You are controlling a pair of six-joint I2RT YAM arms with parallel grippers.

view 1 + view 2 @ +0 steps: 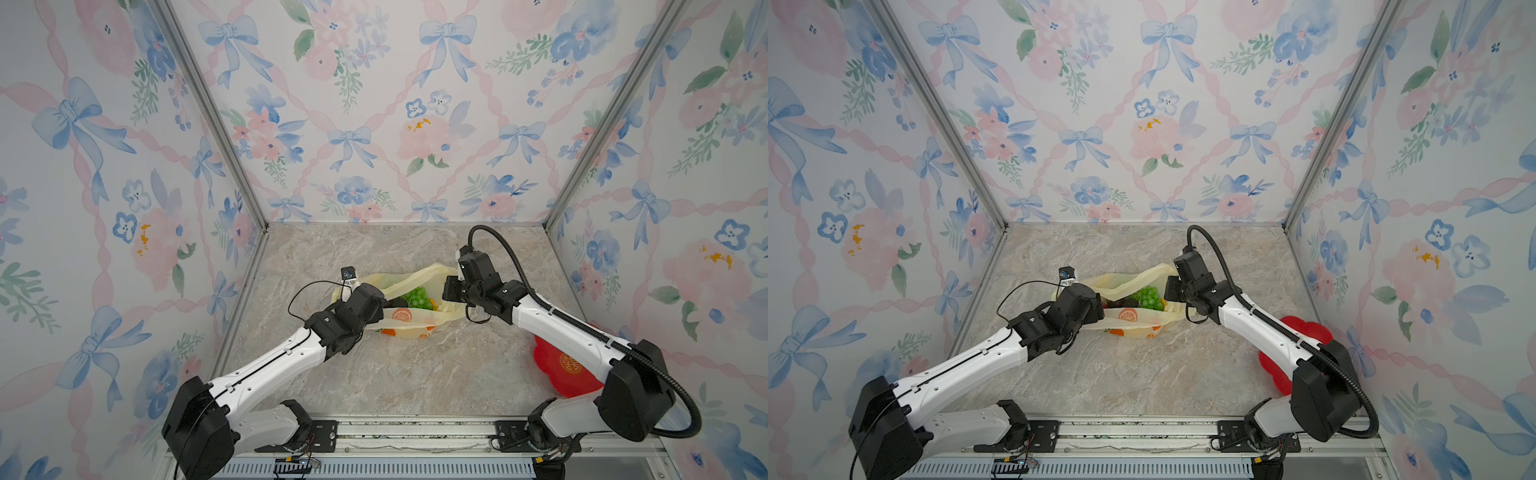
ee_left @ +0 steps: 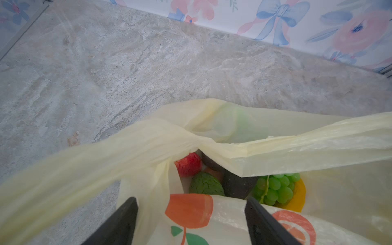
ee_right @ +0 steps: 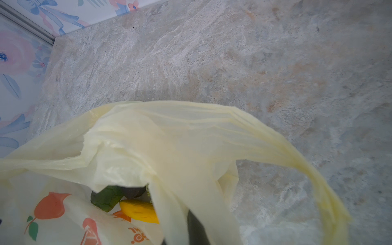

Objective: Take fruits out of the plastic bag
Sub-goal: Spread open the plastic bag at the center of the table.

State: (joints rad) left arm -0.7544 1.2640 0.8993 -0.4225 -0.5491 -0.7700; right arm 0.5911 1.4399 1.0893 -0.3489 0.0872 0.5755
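**Fingers [image 2: 123,222] of the left gripper [image 2: 191,200] spread; right gripper [image 3: 192,230] pinched on film**

Left fingers stand wide apart, with the printed near wall of the plastic bag [image 1: 409,328] between them, holding nothing. Right fingers are closed on a strip of the bag's rim, and film drapes over the one dark finger that shows. Inside the open mouth lie the fruits: green grape bunch [image 2: 275,188], red strawberry [image 2: 188,164], bumpy green fruit [image 2: 205,184], dark avocado [image 2: 237,187] and a yellow fruit [image 3: 140,211]. In both top views the bag lies mid-table on the marble tabletop [image 1: 415,374], between the grippers. A red plate [image 1: 561,370] sits partly under the right arm [image 1: 561,328], well apart from the bag.
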